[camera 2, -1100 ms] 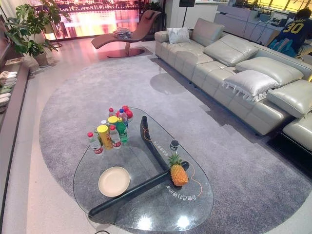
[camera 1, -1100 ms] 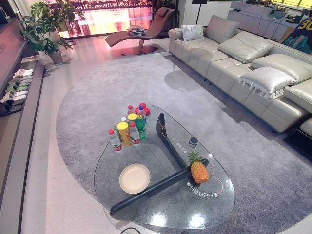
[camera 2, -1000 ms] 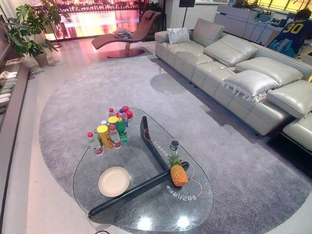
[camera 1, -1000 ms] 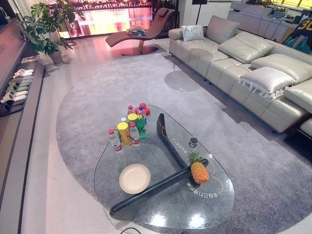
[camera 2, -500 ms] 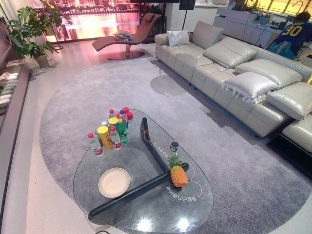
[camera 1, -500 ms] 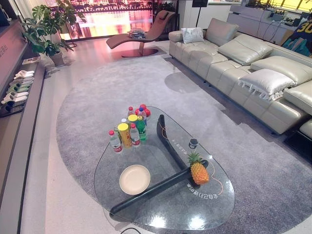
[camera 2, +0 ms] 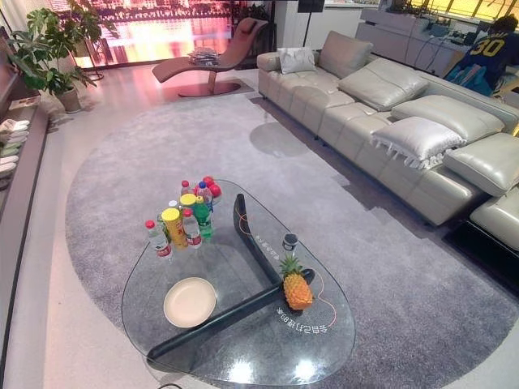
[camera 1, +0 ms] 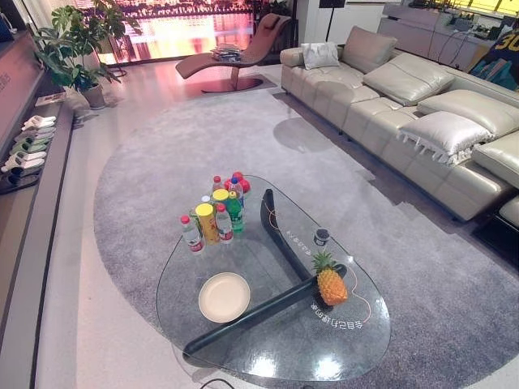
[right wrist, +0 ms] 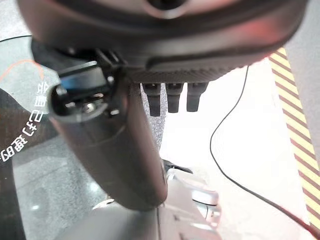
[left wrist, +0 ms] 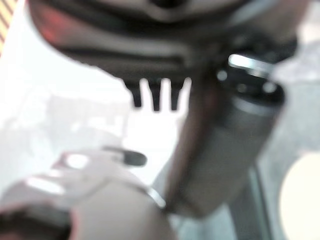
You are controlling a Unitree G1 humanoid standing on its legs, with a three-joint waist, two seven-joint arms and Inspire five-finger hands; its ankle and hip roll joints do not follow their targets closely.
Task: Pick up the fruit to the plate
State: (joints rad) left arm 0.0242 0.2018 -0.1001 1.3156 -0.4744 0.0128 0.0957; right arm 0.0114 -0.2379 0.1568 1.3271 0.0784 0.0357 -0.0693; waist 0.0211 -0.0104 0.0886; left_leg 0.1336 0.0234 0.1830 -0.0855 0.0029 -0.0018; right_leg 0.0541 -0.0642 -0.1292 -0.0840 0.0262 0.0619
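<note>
- Currently, the pineapple (camera 1: 330,280) lies on its side on the glass table (camera 1: 357,348), toward its right end, over the dark base (camera 1: 259,312) seen through the glass.
- The plate (camera 1: 224,297) lies flat on the table, left of the pineapple and well apart from it. It holds nothing.
- The left hand (left wrist: 165,45) shows in its wrist view as a dark bulk with short fingers in a row; they look straight and hold nothing. A pale round edge, possibly the plate, sits at that view's border.
- The right hand (right wrist: 165,55) shows in its wrist view in the same way: short fingers side by side, nothing between them. It hangs beside the table edge, above the floor.
- White lettering (camera 1: 334,318) is printed on the glass just beside the pineapple, inside a thin orange line. It reads reversed from this side and cannot be read.
- Bottles (camera 1: 230,211) with red caps, a yellow can (camera 1: 208,222) and red balls (camera 1: 242,181) stand clustered at the far left of the table. Their labels are too small to read.
- A small dark cup (camera 1: 321,237) stands just beyond the pineapple.
- The table sits on a grey rug (camera 1: 162,162); a sofa (camera 1: 405,105) with cushions runs along the right.
</note>
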